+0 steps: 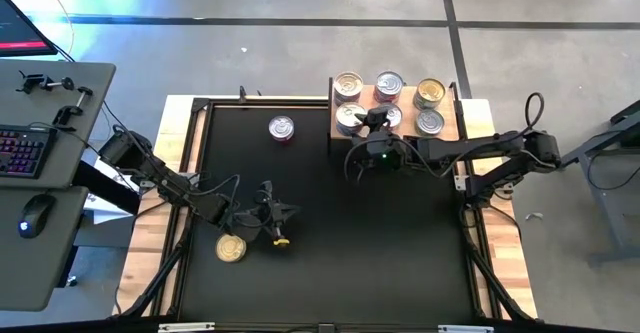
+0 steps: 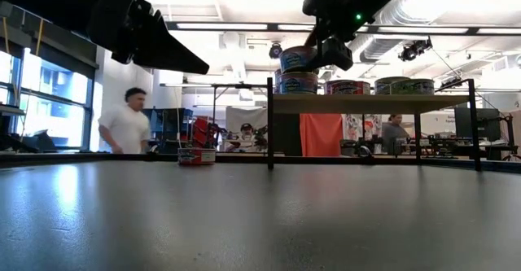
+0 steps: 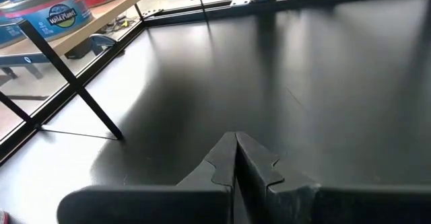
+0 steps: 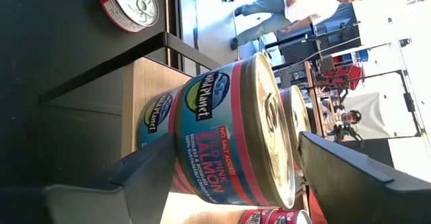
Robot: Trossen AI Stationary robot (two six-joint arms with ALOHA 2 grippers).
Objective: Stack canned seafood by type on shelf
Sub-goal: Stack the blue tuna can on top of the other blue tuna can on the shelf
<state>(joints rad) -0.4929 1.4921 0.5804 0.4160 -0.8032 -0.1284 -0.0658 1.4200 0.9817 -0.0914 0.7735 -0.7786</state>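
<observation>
The left gripper (image 1: 283, 237) hangs over the near-left part of the black table (image 1: 330, 263), its fingers (image 3: 236, 163) pressed tight together with nothing between them. Just to its left a gold-topped tin (image 1: 231, 247) lies on the table. Farther back, a silver-topped tin with a red wall (image 1: 282, 129) sits alone near the far edge.

At the far right stands the shelf (image 1: 455, 125), a light-wood board on a black frame, carrying six tin tops in the high view. The right gripper (image 1: 372, 123) reaches over its near-left corner, jaws spread wide on either side of a pink salmon tin (image 4: 229, 136) without clamping it. That tin's label reads "Wild Planet", "No Salt Added", "Pink Salmon"; it sits atop another Wild Planet tin (image 4: 156, 120). A person in white (image 2: 126, 124) stands beyond the table.
</observation>
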